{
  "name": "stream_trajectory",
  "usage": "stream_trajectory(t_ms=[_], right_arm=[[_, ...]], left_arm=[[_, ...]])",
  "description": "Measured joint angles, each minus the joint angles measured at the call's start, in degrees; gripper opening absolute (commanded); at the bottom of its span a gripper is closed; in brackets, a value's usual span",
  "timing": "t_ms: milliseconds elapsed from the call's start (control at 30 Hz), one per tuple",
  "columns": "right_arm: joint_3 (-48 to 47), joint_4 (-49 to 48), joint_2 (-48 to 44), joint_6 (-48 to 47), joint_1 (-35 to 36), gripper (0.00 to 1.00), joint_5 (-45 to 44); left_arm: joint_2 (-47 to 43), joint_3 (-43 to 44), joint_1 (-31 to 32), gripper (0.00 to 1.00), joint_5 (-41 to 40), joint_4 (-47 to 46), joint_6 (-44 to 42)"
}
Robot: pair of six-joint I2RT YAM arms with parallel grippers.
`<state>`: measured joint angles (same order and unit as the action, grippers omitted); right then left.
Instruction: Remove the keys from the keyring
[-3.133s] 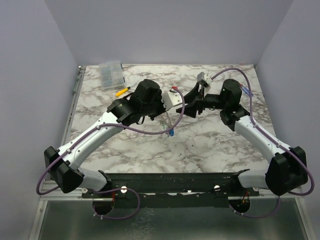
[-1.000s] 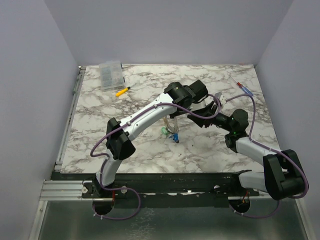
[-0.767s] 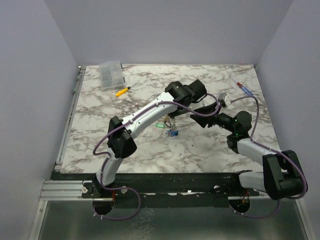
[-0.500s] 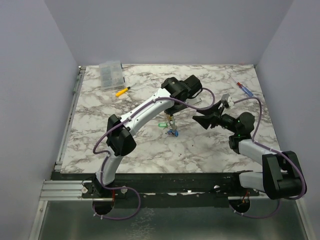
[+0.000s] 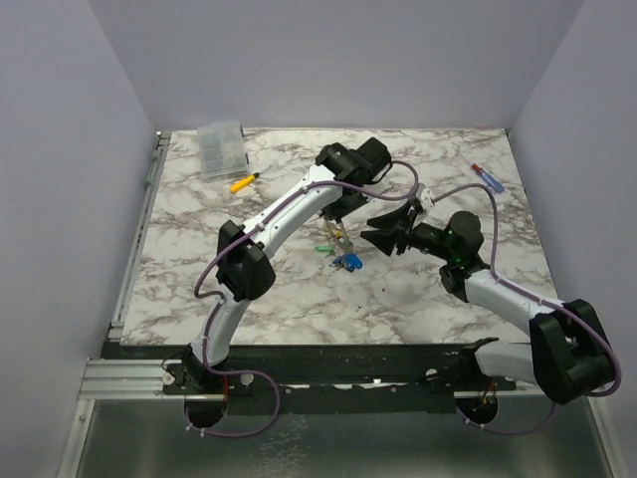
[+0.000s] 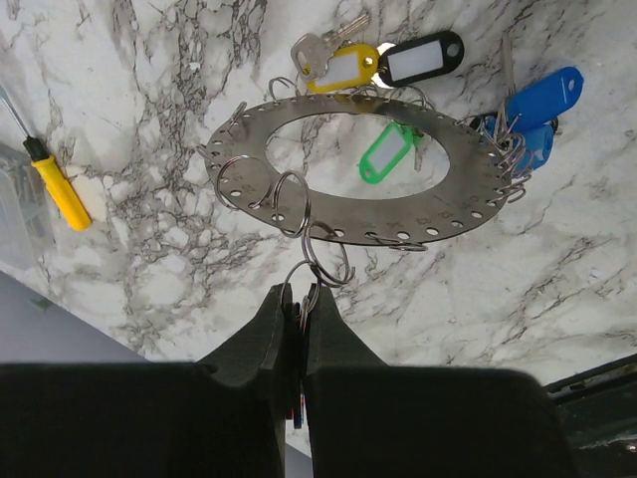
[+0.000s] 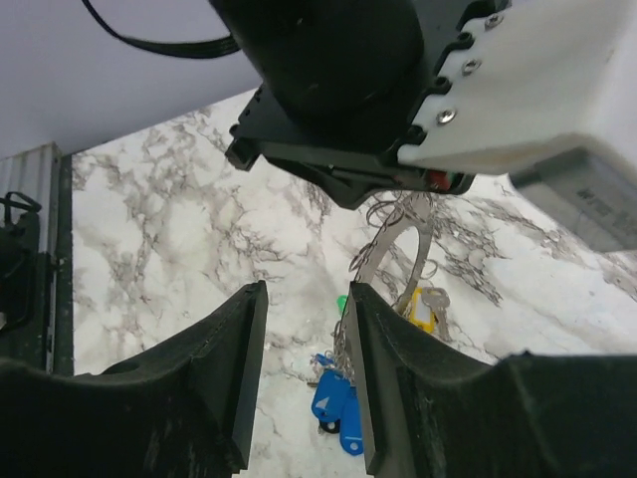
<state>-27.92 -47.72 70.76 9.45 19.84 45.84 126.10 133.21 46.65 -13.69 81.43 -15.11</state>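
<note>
My left gripper is shut on a small wire ring, and a thin key sits between its fingers. The grey keyring hangs from that wire ring, above the marble table. Keys with yellow, black, green and blue tags hang from the keyring. From the top I see the keyring and the blue keys below it. My right gripper is open just right of the keyring. In its own view the keyring stands edge-on beyond its right finger.
A clear plastic box and a yellow-handled screwdriver lie at the back left. A red-and-blue screwdriver lies at the back right. The left gripper's body is to the left of the right gripper.
The left gripper has moved down with the keyring hanging from it. The right gripper has moved down, close to the keyring, still open.
</note>
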Motion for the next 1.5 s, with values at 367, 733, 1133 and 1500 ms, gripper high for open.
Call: stream_trajectory(t_ms=[367,733,1133,1500], right_arm=[[1.1,1.6,2.6,-6.4,4.6,0.53,-10.7],[3.7,-6.4,3.4,-5.6,3.8,0.47,-13.1],[2.1,-16.2,11.9,-15.4,15.0,0.43,-25.3],[-1.8,-24.7,22.4,-15.6,16.3,0.45,-29.9]], left_arm=[[1.7,2.1,-2.2,0.00,1.8,-0.1,0.8],[1.7,2.1,-5.9,0.00,3.9,-0.1,1.4],[1.7,2.1,-6.4,0.00,5.1,-0.3,2.1],[0.7,2.1,-6.4,0.00,6.7,-0.3,2.3]])
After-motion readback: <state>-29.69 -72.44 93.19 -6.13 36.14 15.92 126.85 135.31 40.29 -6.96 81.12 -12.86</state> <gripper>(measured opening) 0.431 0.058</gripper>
